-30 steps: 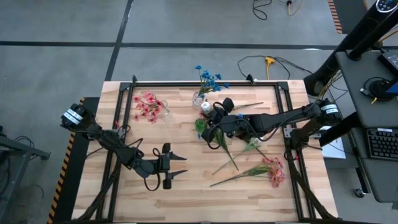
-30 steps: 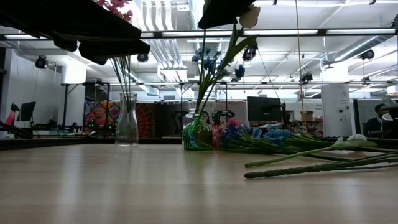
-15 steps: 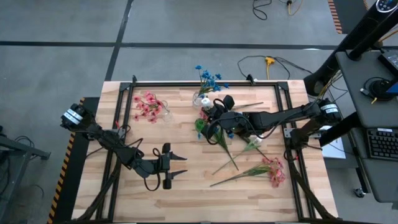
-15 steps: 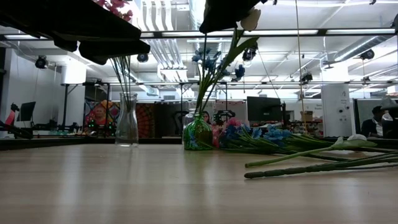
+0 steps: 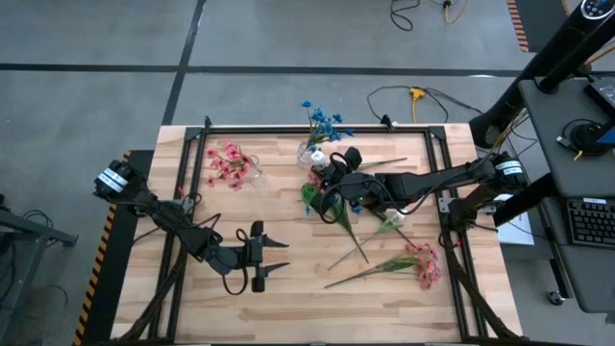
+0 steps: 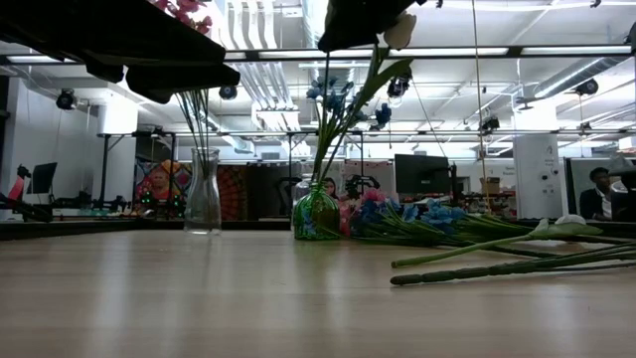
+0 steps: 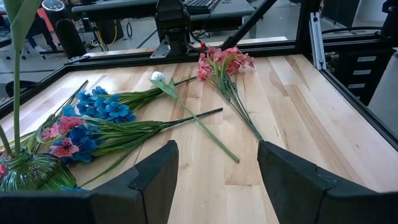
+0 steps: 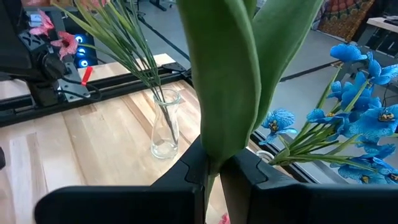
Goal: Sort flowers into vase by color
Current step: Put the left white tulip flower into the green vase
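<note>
My right gripper [image 5: 323, 177] is shut on a white-blossomed sprig [image 6: 399, 30] with broad green leaves, held above the green glass vase [image 6: 316, 212]. A clear vase [image 8: 165, 127] holds pink flowers [image 5: 227, 161]. Another clear vase [image 5: 307, 152] at the far edge holds blue flowers [image 5: 322, 120]. Loose pink [image 5: 424, 264], white [image 5: 389, 223] and blue [image 7: 106, 109] sprigs lie flat on the table right of the green vase. My left gripper [image 5: 274, 255] hovers open near the table's middle, touching nothing. My right gripper pinches the sprig's stem [image 8: 214, 167] between its two fingers [image 8: 186, 180], just below the broad leaves [image 8: 224, 74]. The sprig stands nearly upright. Its thin stem [image 6: 328, 149] runs down from the gripper into the green vase's mouth [image 7: 13, 152].
A black metal frame [image 5: 317, 129] runs around the tabletop. Bare wood lies in front of my left gripper [image 7: 214, 180] and along the near edge. A person [image 6: 596, 189] sits in the room beyond the table.
My right gripper has shifted slightly toward the table's far-left with the sprig, staying shut over the green vase; in the last half second it holds still.
</note>
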`<state>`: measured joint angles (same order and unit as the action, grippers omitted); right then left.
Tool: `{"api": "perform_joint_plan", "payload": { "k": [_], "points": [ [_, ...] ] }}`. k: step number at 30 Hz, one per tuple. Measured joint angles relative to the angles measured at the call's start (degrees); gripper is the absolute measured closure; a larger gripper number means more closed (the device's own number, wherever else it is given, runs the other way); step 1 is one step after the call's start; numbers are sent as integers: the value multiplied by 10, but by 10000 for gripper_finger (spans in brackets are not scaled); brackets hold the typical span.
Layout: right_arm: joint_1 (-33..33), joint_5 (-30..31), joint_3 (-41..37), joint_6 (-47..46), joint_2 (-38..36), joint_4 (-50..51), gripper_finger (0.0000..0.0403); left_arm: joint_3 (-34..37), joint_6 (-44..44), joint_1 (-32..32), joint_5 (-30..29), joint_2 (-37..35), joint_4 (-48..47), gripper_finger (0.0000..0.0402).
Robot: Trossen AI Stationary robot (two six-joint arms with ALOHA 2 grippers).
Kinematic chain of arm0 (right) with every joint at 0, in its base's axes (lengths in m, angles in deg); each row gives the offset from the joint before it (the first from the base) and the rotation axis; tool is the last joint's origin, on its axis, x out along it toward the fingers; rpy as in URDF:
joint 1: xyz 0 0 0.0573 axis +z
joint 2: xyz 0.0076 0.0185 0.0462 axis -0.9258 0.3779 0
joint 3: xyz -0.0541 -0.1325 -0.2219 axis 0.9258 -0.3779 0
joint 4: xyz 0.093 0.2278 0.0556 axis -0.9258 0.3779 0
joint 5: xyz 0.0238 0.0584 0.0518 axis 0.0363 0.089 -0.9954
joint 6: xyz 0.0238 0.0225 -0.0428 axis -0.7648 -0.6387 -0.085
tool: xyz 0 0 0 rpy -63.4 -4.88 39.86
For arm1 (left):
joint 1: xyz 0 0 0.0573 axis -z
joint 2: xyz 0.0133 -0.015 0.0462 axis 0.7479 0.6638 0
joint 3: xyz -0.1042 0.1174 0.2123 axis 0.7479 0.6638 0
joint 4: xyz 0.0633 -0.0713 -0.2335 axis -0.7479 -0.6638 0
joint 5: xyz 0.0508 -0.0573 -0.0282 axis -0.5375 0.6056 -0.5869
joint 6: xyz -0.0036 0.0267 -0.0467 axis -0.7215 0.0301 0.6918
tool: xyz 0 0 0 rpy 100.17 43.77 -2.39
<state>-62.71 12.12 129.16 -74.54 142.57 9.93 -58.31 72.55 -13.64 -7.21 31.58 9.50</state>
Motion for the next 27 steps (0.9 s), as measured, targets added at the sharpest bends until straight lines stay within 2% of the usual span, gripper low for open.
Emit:
{"api": "perform_joint_plan", "payload": {
  "k": [7, 27],
  "points": [
    [-1, -25, -6, 2, 0, -29, 380, 0, 0, 0, 0, 0, 0, 198],
    [-3, -24, -6, 25, 0, -28, 380, 0, 0, 0, 0, 0, -6, 198]
  ]
}}
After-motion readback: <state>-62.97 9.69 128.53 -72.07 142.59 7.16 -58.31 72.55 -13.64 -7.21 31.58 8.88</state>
